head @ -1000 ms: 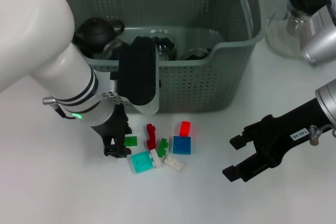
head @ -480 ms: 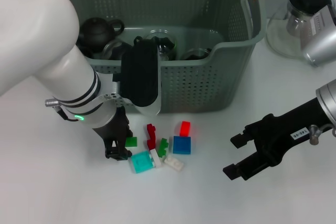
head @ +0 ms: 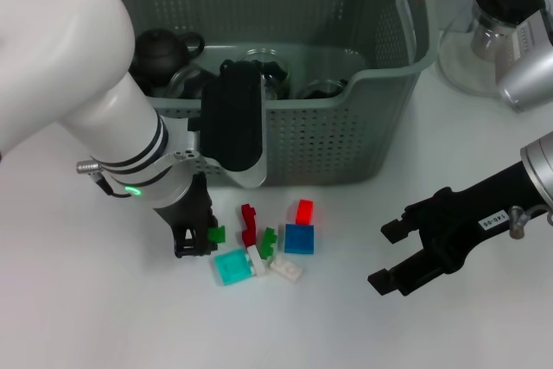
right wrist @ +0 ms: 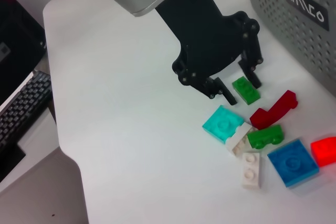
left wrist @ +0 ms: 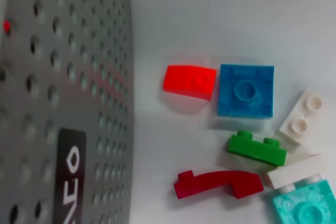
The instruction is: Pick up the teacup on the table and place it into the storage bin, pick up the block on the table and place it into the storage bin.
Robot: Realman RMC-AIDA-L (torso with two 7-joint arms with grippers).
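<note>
The left pincer point(head: 199, 244) stood low over the white bench point(head: 104, 317), its black fingers point(right wrist: 227, 92) spread either side of a small green flat block point(right wrist: 245, 89) that lay between them on the surface, not yet gripped. Just right of it lay the scattered plastic bricks: a turquoise square block point(head: 232, 266), a dark red curved block point(head: 249, 224), a green studded block point(head: 269, 241), two white bricks point(head: 286, 270), a blue square block point(head: 299, 238) and a bright red block point(head: 304, 211) nearest the bin. Behind them stood the large grey-green perforated storage bin point(head: 328, 140) with orange handle ends, its small black label visible in the left wrist view, and inside it a dark teapot point(head: 160, 51) and glassware. Farther right, the right pincer point(head: 399, 257) hovered above the bench with its black fingers parted and nothing between them. A glass pot with a black lid point(head: 501, 28) stood at the far right.
</note>
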